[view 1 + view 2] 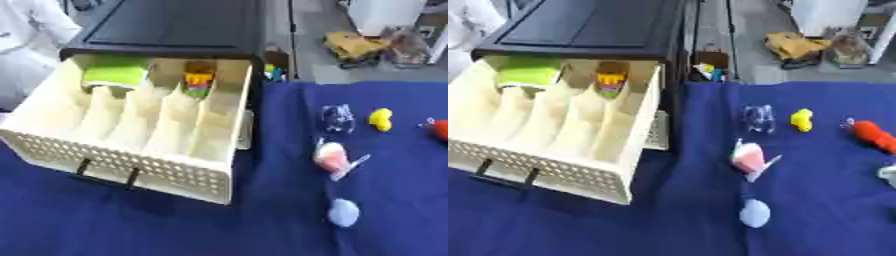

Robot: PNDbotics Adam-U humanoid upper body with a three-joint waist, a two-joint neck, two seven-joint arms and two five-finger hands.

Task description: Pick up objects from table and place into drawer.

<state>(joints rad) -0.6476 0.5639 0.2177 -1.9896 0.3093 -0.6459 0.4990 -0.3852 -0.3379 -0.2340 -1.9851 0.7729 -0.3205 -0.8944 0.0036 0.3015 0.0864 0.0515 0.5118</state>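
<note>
- A dark blue cloth (623, 225) covers the table, with soft folds in it.
- Behind the table there is a grey floor (306, 30).
- On this floor, at the far right, lies a yellow-brown bundle (796, 46); I cannot tell what it is.
- A white box-shaped piece of furniture (829, 15) stands at the top right.
- The light is even, without hard shadows.

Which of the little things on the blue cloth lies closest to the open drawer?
The pink and white object; the clear one, yellow one, orange one and pale blue one lie farther right or nearer.
</note>
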